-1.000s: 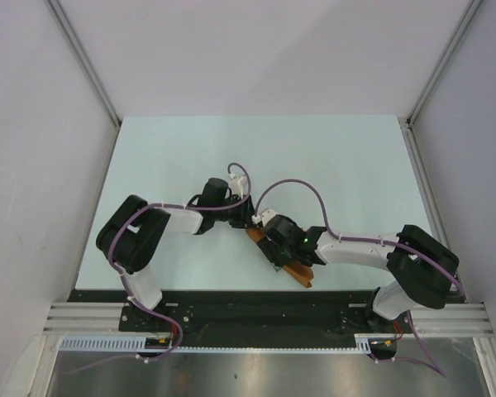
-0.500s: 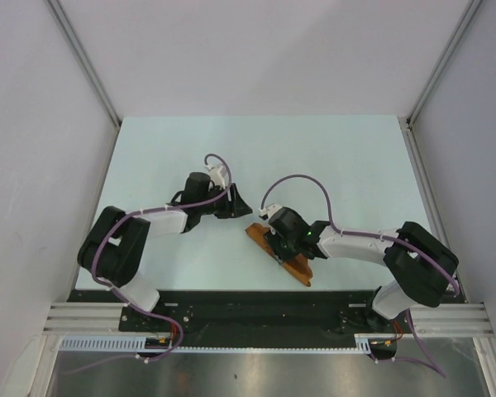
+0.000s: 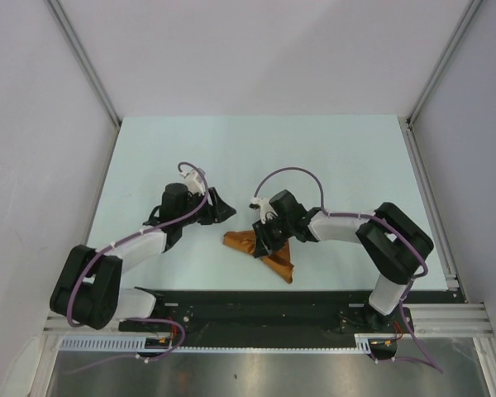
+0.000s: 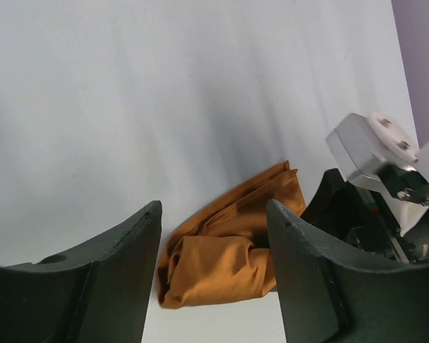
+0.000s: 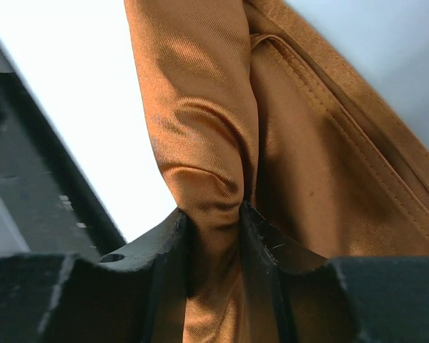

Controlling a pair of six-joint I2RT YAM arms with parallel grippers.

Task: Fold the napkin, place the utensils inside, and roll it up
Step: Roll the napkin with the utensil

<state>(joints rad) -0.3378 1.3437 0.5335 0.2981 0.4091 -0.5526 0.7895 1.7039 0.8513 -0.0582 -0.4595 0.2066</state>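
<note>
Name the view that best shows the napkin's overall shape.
Left wrist: most of the bunched napkin is visible. Top external shows it small, partly under the right gripper; right wrist shows only a close-up fold pinched by its fingers.

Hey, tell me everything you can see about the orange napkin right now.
The napkin is rust-orange cloth with a slight sheen and a stitched hem, bunched into a loose, creased roll lying on the table near its front edge. The right gripper pinches a fold of it. The left gripper stands open, apart from it. No utensils show.
</note>
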